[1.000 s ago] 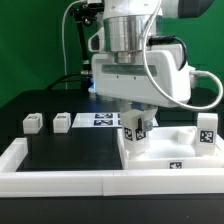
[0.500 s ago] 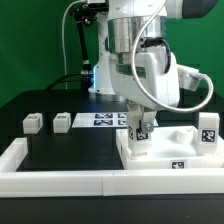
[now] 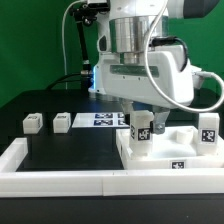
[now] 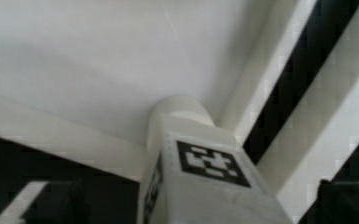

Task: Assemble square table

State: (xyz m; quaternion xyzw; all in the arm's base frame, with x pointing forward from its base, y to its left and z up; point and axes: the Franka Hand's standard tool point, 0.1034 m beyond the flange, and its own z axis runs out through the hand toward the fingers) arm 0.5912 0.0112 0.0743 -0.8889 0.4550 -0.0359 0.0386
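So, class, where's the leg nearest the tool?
In the exterior view, the leg stands upright at the slab's near corner on that view's left, under the tool, beside the marker board.

A white square slab (image 3: 160, 160) is laid flat. A first leg (image 3: 141, 129), white and tagged, is stood upright on the slab. A second leg (image 3: 207, 131) is stood upright at the slab's corner on the exterior view's right. A third leg (image 3: 62, 121) and a fourth leg (image 3: 33, 123) are set apart from the slab on the exterior view's left.

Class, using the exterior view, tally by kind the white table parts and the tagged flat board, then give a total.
Legs: 4
Square slab: 1
Marker board: 1
Total: 6
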